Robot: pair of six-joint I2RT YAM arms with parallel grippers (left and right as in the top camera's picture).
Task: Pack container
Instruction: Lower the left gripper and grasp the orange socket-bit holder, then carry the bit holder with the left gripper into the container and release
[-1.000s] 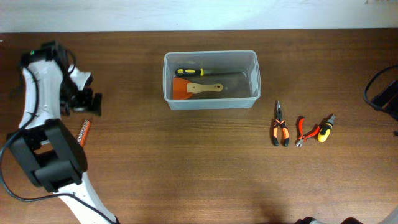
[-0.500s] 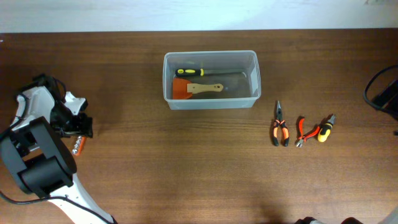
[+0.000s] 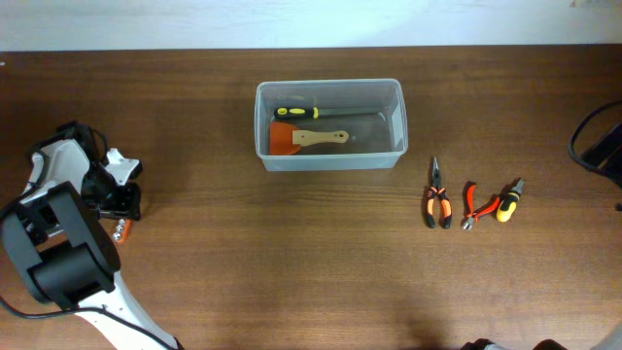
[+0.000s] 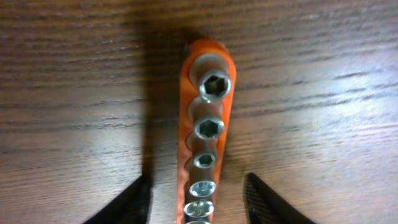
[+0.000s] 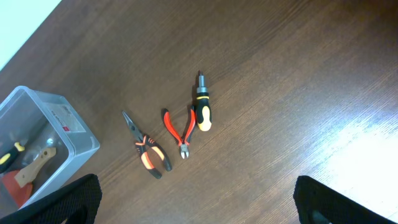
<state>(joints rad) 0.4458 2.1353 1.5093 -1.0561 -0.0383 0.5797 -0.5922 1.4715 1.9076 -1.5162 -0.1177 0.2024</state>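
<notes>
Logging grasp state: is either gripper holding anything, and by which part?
Nothing is held. The left gripper straddles the orange socket rail, fingers open with gaps on both sides; the right gripper is open and empty.

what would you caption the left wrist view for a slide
Open left tool poised over an orange rail of hex sockets lying on the wooden table, one finger on each side.

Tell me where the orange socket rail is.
The socket rail lies at the far left of the table; the left wrist view shows the open left gripper straddling it.
</notes>
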